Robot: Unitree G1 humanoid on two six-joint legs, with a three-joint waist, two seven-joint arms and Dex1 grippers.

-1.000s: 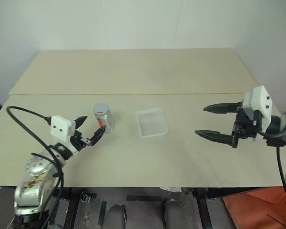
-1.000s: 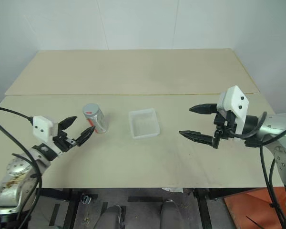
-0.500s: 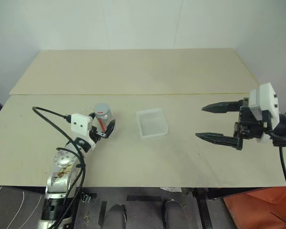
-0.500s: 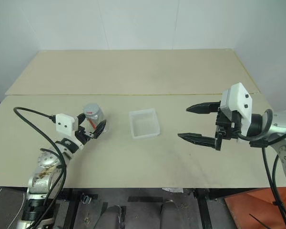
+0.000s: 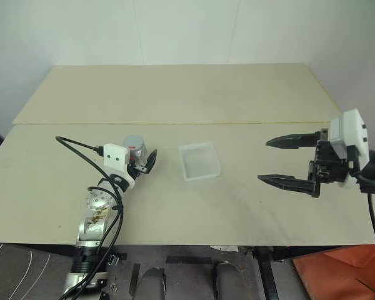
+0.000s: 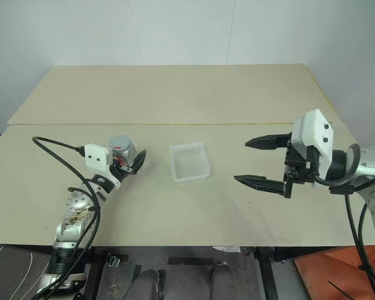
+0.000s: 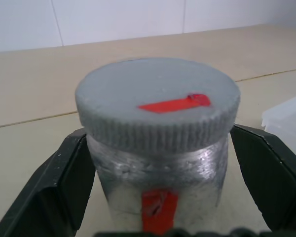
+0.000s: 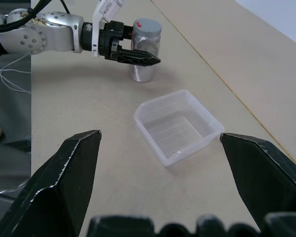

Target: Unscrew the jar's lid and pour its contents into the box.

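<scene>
The jar stands upright on the table left of the box, with its grey lid, marked with a red strip, screwed on. My left gripper is open around the jar, one black finger beside each silvery side just under the lid. The contents are hidden behind the jar's sides. The translucent box stands with nothing in it. My right gripper hovers open above the table to the right of the box, pointing toward it.
The pale wooden table runs far behind the jar and box, with a seam across its middle. A black cable loops off my left wrist. A white wall stands behind the table.
My left gripper has moved forward and right until its fingers straddle the jar. The right gripper has stayed open in place.
</scene>
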